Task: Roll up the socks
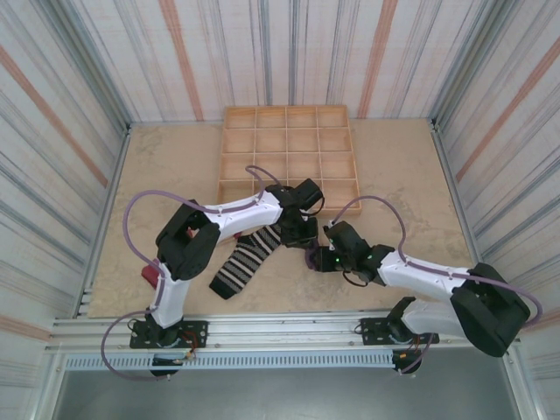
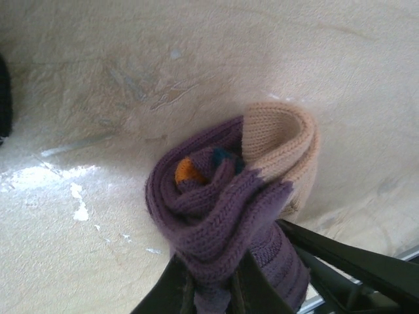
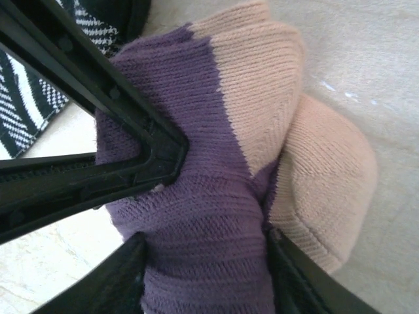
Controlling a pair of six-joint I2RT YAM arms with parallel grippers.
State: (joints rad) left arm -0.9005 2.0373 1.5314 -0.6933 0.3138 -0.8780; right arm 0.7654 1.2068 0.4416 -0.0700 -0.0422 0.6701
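A purple sock (image 2: 216, 203) with a tan heel and a bit of orange is wound into a roll just above the table. My left gripper (image 2: 213, 288) is shut on the purple end of the roll. My right gripper (image 3: 206, 275) clasps the same purple sock (image 3: 196, 216) from the other side, its jaws pressed against the fabric. In the top view both grippers, left (image 1: 302, 232) and right (image 1: 325, 254), meet at the roll (image 1: 312, 256) in mid-table. A black-and-white striped sock (image 1: 245, 262) lies flat to the left of them.
A wooden tray (image 1: 287, 153) with many compartments stands at the back of the table, just beyond the left arm. A small red object (image 1: 150, 276) lies near the left arm's base. The table's metal front rail (image 1: 280, 331) runs along the near edge.
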